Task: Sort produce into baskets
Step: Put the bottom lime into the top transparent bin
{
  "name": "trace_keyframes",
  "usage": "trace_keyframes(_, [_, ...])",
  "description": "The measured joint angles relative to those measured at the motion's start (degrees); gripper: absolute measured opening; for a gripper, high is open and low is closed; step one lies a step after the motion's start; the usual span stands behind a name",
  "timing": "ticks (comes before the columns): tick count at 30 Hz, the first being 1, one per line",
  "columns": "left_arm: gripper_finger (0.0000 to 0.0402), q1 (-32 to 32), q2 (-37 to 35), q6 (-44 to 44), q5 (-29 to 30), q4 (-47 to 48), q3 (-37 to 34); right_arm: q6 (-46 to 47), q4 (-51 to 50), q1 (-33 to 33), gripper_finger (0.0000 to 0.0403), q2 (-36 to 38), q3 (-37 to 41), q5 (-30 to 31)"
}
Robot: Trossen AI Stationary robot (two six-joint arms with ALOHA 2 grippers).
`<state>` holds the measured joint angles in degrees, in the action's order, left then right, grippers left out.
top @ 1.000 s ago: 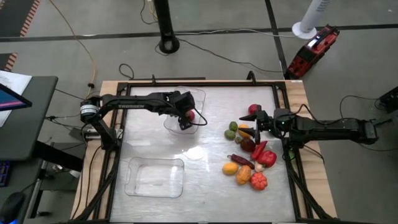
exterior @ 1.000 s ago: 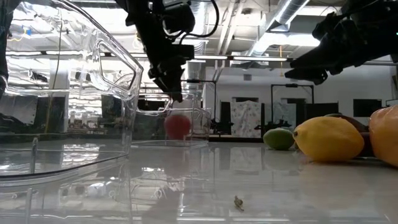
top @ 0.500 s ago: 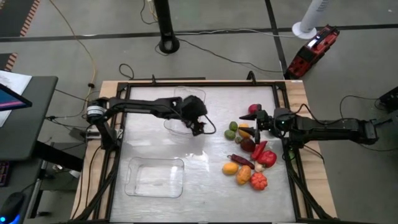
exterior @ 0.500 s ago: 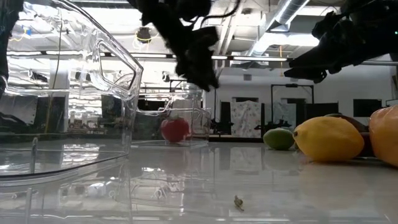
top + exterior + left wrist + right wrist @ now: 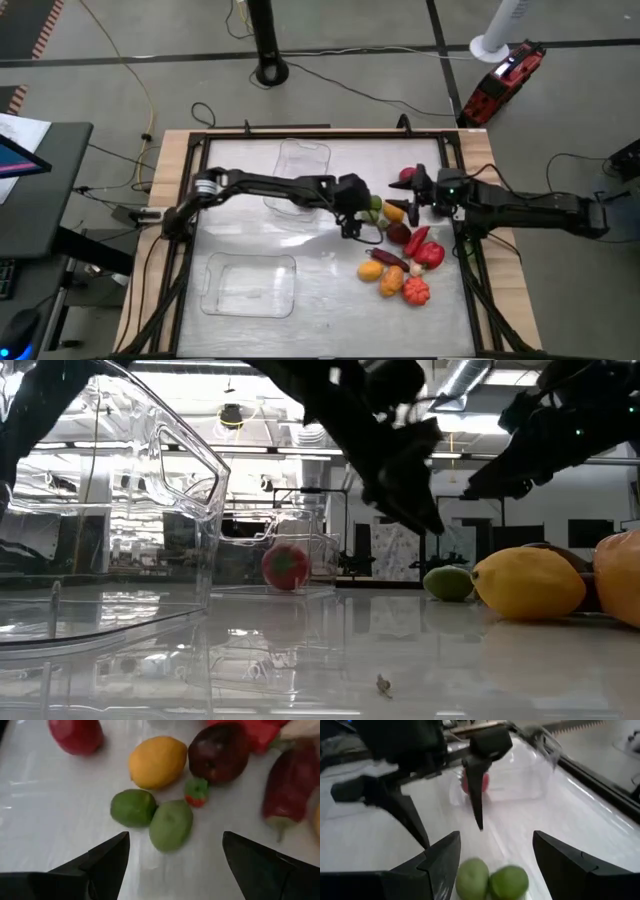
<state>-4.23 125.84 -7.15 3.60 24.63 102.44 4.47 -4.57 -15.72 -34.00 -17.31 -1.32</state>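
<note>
White tabletop, left to right: near basket (image 5: 249,285) bare, far basket (image 5: 300,172) holding one red fruit (image 5: 285,566). Left gripper (image 5: 355,222), fingers spread, hovers beside two green fruits (image 5: 152,816); these look light, hard and slick, best pinched across the middle. Right gripper (image 5: 413,199), fingers spread, hangs over the pile (image 5: 404,262).

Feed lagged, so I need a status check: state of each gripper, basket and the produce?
left gripper: open, empty, over the green pieces.
right gripper: open, empty, above the pile.
far basket: holds one red fruit.
near basket: empty.
two green pieces: on the table, touching.
</note>
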Motion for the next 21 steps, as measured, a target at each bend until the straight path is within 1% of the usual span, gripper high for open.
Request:
trace_keyframes(3, [0.0306, 0.0, 3.4, -1.4, 0.0, -0.4, 3.0, 0.2, -2.6, -0.6, 0.0276, -0.1, -0.2, 0.0])
trace_keyframes(7, [0.0306, -0.2, 5.8, -2.8, 0.1, -1.3, 3.7, 0.4, -2.9, -0.9, 0.0276, -0.1, -0.2, 0.1])
trace_keyframes(9, [0.0306, -0.2, 5.8, -3.3, 0.2, -2.0, 3.3, 0.4, -2.9, -0.9, 0.0276, -0.1, -0.2, 0.1])
trace_keyframes(14, [0.0304, -0.3, 5.6, -3.4, 0.2, -7.2, 0.6, 1.4, -3.1, -0.9, 0.0276, -0.1, -0.2, 0.1])
trace_keyframes(19, [0.0292, -0.3, 5.7, -4.5, 0.1, -12.3, -2.3, 1.6, -2.8, -0.8, 0.0276, -0.1, -0.2, 0.1])
trace_keyframes(21, [0.0288, -0.4, 5.7, -4.7, 0.3, -12.4, -2.6, 1.7, -2.8, -0.8, 0.0276, -0.1, -0.2, 0.1])
